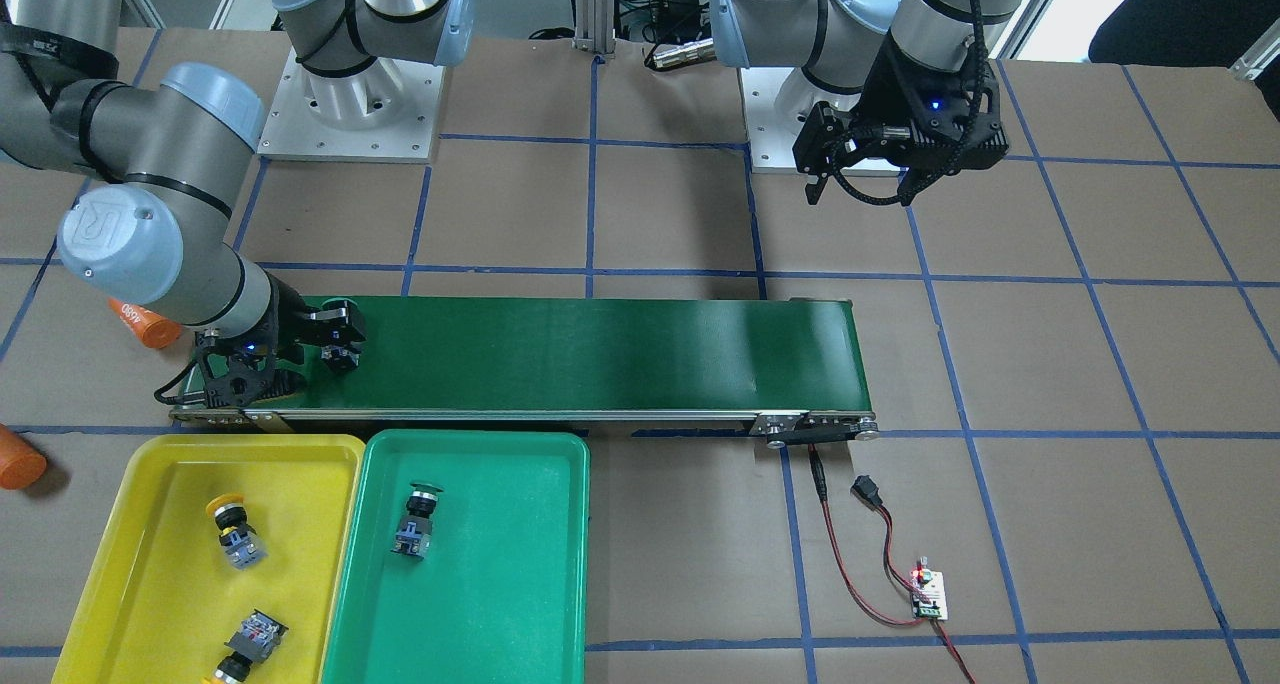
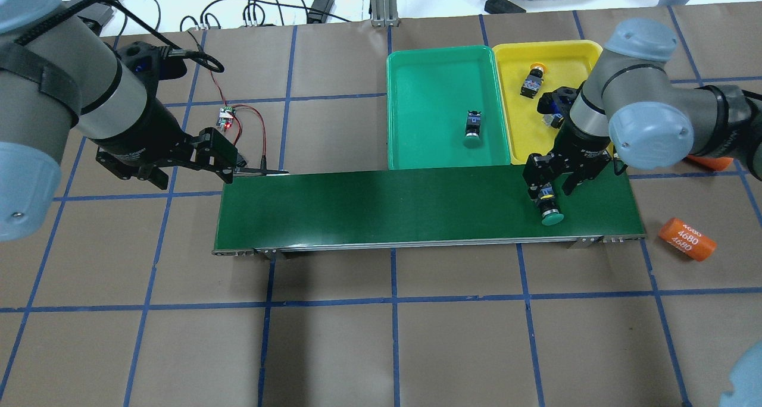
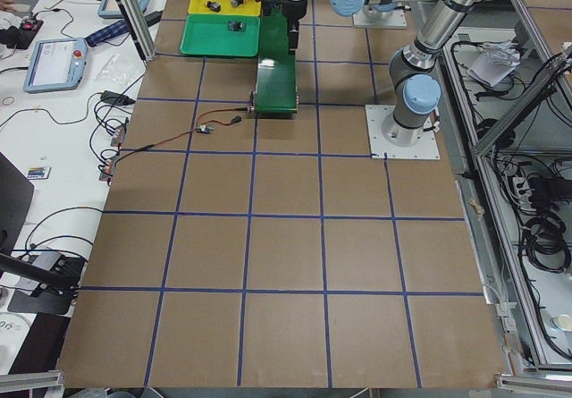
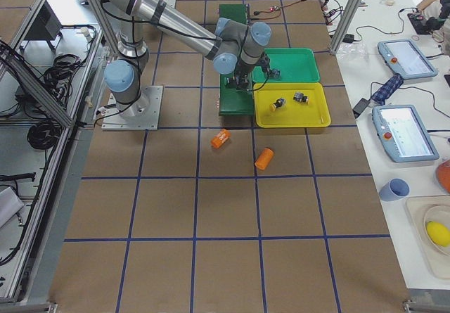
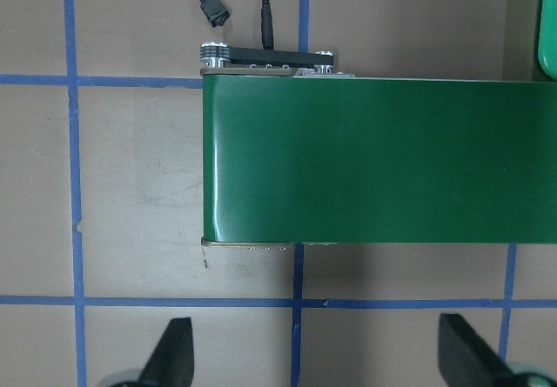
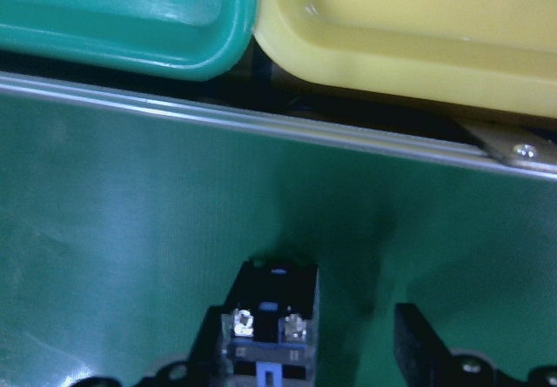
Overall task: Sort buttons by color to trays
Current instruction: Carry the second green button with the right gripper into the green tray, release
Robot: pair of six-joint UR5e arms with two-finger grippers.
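Closest up, in the right wrist view, we see a push-button switch with black body and blue-grey contact block. It lies on its side on the long dark green conveyor belt. Overhead shows its green cap facing the robot and its block end toward the trays. The right gripper sits low over it, jaws apart, one finger on each side of the block end. The block sits hard by one finger with a clear gap to the other, so it is not clamped. We cannot tell if the near finger touches.

The left gripper hangs above the brown paper table with blue tape grid, just off the belt's other end. Its fingers are spread wide with nothing between them.

The shallow green plastic tray and shallow yellow plastic tray sit side by side, touching, just beyond the belt's far edge at the right arm's end. The green tray holds one green-capped switch on its side. We count two in the yellow tray: the first yellow-capped switch mid-tray, and the second yellow-capped switch near the operator-side edge, both tipped over.

One orange cylinder marked 4680 lies on the table near the belt's right end, and another orange cylinder lies beside the yellow tray. A small circuit board with red light lies by the belt's left end, with red and black wires running from it.
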